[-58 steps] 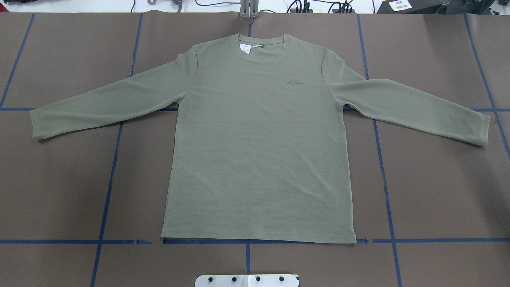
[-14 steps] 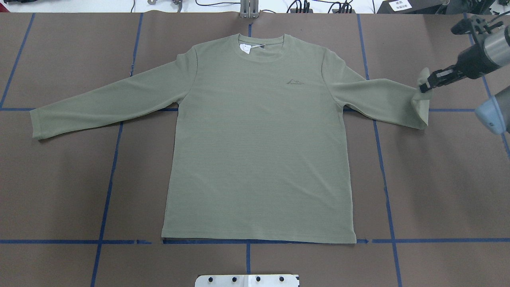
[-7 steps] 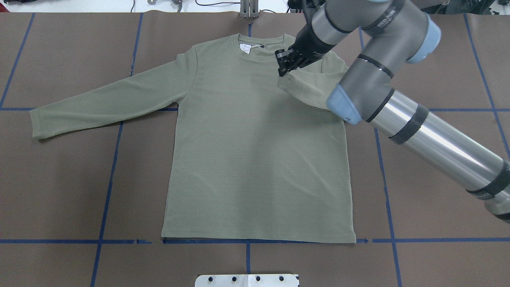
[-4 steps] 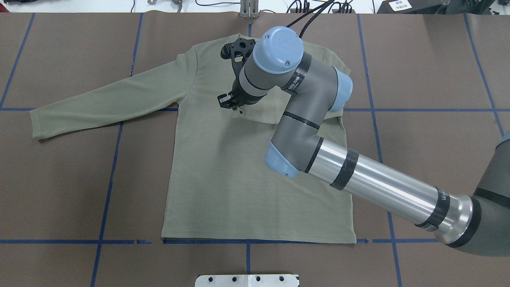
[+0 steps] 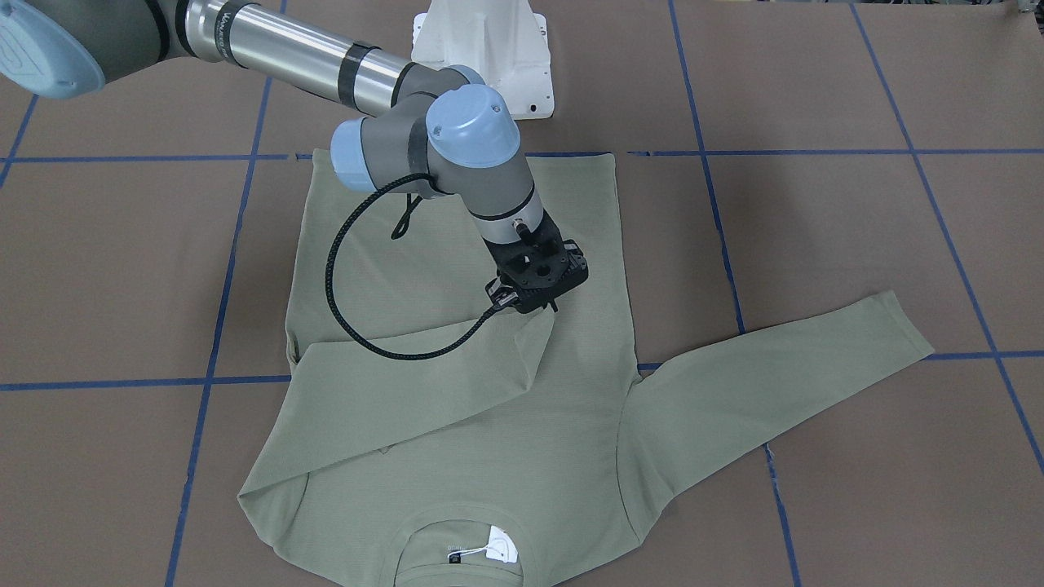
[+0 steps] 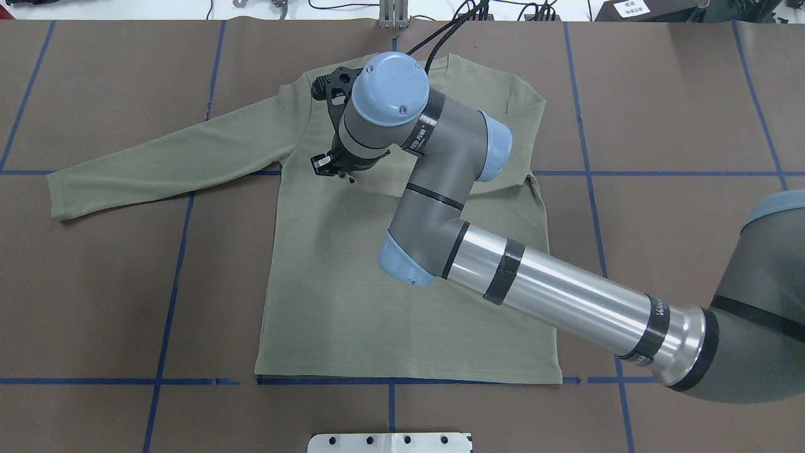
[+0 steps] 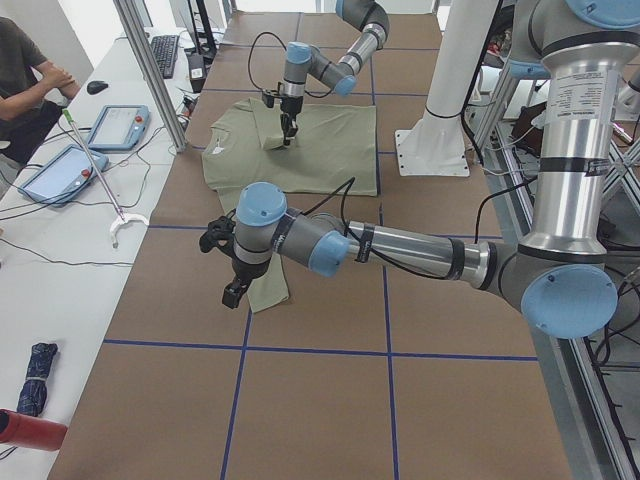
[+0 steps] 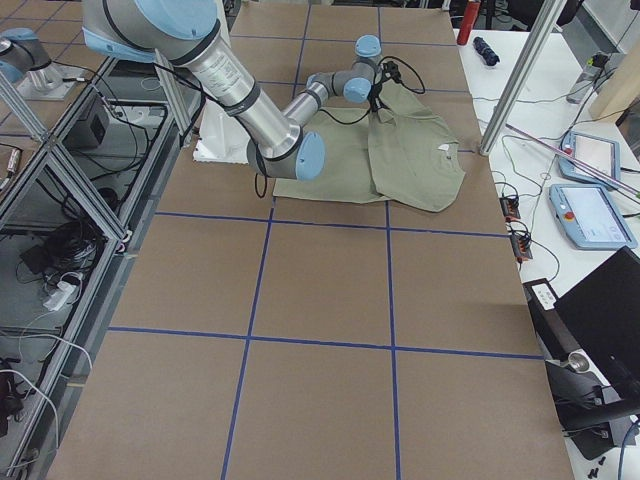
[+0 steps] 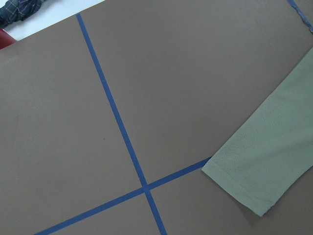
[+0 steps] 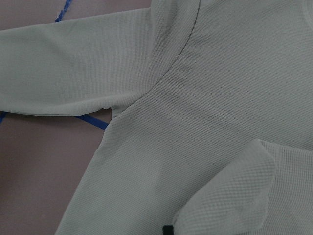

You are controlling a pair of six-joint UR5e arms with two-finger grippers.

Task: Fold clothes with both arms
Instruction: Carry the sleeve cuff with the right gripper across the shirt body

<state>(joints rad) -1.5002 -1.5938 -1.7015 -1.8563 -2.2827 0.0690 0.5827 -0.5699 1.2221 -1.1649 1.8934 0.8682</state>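
While clamped on sleeve cuff (image 5: 536, 333), right end effector (image 5: 530, 308) hangs over shirt (image 5: 497, 465).

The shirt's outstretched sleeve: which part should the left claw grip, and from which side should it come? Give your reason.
Grip the cuff from above, on the robot's left: the sleeve lies flat and straight, and the cuff is its free end.
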